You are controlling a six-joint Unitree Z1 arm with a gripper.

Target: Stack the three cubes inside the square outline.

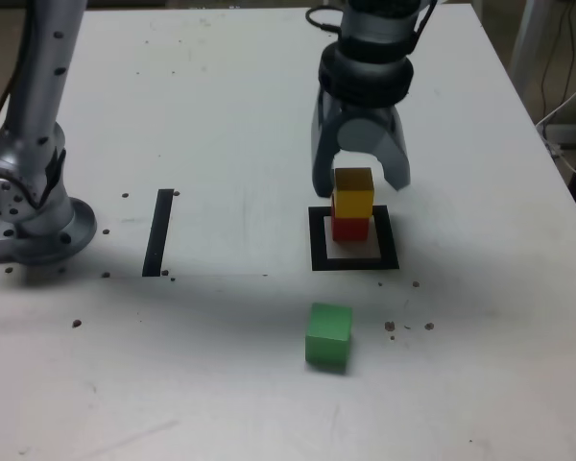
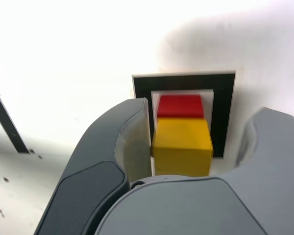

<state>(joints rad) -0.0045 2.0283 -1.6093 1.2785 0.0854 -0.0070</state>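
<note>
White tabletop (image 1: pixel 221 115), speckled. Yellow cube (image 1: pixel 353 197) atop red cube (image 1: pixel 349 229), within square outline (image 1: pixel 388 252). Gripper (image 1: pixel 362 182): jaws spread.

Red cube (image 1: pixel 349 229) is inside the sq. outline (image 1: pixel 318 240), which is thick blk tape w/ a white middle, flat on the white surface. Yellow cube (image 1: pixel 353 193) sits upright on top of red, a bit offset tho, and red's side shows. Green cube (image 1: pixel 328 334) is on its own outside the outline, nearer the cam in the ext. view.
</note>
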